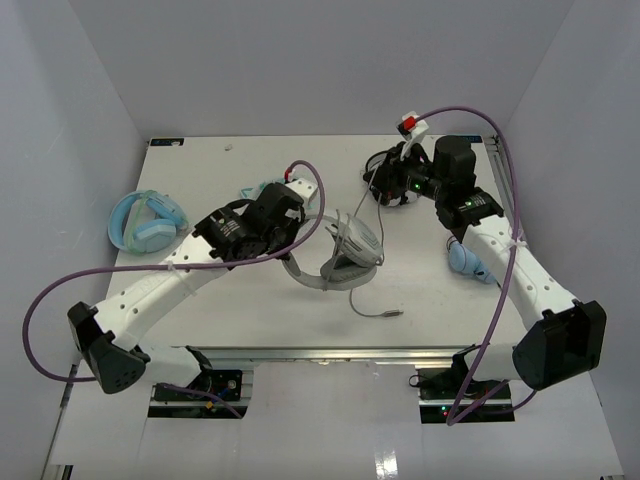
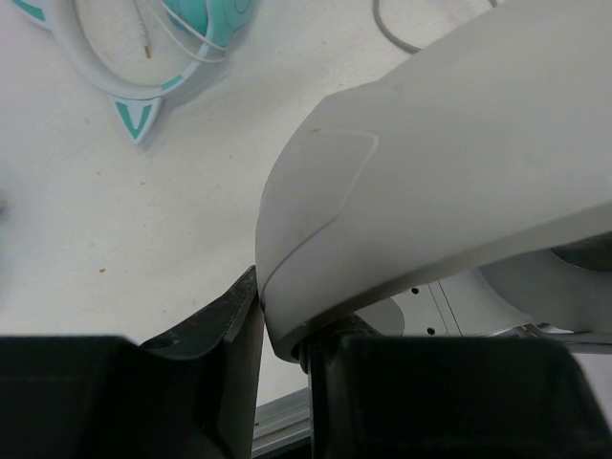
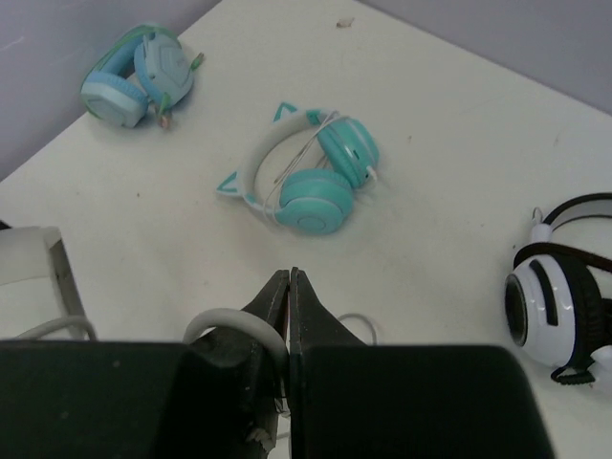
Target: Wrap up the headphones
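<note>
Grey walls close in a white counter (image 1: pixel 250 310) with both arms reaching over it. The light grey headphones (image 1: pixel 345 255) sit at the middle of the overhead frame, between the two arms. Their headband (image 2: pixel 430 172) fills the right half of the left wrist view. The left end effector (image 2: pixel 284 320) is clamped on the lower edge of that headband, one finger on each side of it. A thin grey cable (image 1: pixel 368 306) trails from the cups toward the lower centre of the overhead frame and ends in a plug on the counter.

The right end effector (image 3: pixel 290 287) has its fingers pressed together. A loop of grey cable runs just left of them in the right wrist view; I cannot tell whether any of it is caught between them.

Teal cat-ear headphones (image 3: pixel 311 172) lie in the centre of that view. Pale blue headphones (image 3: pixel 134 76) are at upper left. Black-and-white headphones (image 3: pixel 559 296) are at the right edge.
</note>
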Controlling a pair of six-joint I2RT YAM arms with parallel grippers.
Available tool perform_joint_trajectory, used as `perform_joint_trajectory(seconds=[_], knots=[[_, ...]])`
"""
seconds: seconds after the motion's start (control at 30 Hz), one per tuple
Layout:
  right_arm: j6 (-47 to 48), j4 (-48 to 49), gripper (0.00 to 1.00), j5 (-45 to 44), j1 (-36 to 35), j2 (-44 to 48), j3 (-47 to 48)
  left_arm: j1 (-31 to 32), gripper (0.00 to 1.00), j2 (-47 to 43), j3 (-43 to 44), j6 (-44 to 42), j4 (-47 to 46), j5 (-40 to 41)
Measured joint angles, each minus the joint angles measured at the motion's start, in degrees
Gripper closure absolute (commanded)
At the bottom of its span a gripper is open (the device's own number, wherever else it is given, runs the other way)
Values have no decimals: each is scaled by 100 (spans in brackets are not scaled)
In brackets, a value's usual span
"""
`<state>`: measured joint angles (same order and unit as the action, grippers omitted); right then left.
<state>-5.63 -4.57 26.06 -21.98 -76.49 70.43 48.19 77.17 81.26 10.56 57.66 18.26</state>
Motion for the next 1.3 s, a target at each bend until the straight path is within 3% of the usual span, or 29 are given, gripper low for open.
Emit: perform_joint_trajectory(seconds=[0.5, 1.0, 1.3], knots=[[190, -1523, 92, 135, -408, -151, 619, 345, 100, 1335, 363, -87, 67, 1527], [8, -1634, 92, 114, -528, 403, 303, 106, 100, 1329, 489, 626, 186, 1869], [-426, -1147, 91, 257, -1192, 861, -262, -243, 100, 1341, 800, 967, 365, 1807]])
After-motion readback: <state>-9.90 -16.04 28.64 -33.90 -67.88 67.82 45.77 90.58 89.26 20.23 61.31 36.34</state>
